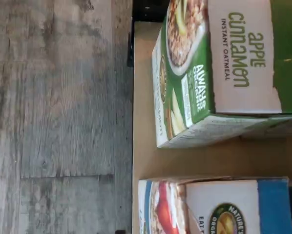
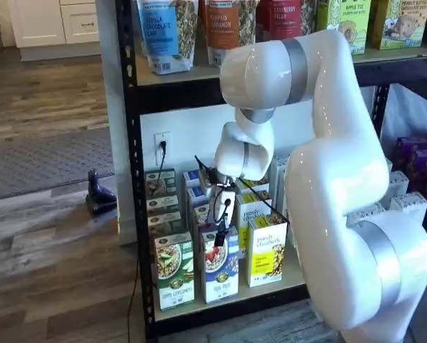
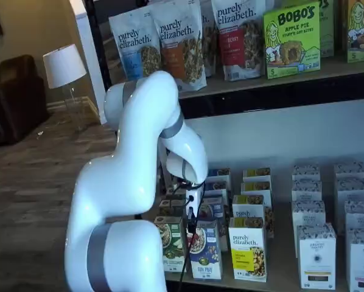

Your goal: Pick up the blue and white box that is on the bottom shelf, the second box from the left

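One pincer (image 2: 220, 238) | spread wide | above blue and white box (image 2: 220, 271)

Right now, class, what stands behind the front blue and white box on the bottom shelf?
Behind the blue and white box more boxes of the same kind stand in a row toward the white back wall. The arm covers part of the row, so their number stays unclear.

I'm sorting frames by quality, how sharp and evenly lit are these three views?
Wrist view: turned sideways, slightly soft, green-and-white oatmeal box lettering readable. Shelf views: blue and white box label print too small to read; glossy white arm shows bright highlights.
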`<state>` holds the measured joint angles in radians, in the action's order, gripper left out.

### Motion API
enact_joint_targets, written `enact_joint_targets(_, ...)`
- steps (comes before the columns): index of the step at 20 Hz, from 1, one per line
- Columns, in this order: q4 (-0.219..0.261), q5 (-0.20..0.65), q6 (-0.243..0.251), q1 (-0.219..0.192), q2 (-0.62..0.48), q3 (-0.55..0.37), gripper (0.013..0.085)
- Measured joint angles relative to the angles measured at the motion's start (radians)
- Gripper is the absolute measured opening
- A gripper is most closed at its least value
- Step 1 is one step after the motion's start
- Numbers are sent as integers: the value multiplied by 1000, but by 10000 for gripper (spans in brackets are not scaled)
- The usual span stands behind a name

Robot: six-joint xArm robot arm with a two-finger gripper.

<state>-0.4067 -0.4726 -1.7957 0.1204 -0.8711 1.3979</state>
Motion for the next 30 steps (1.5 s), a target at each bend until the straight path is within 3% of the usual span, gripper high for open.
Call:
enact_joint_targets(5,18,4,14,-2,-17,21,850)
enact_joint_targets(15,129,3,102,-10,-60,65,850)
enact_joint_targets(20,129,16,105,-6,-88,88,850)
enact_joint_targets(26,221,-17,186,-6,-115,122,850)
enact_joint_targets(30,258,-27,220,-4,-125,133,850)
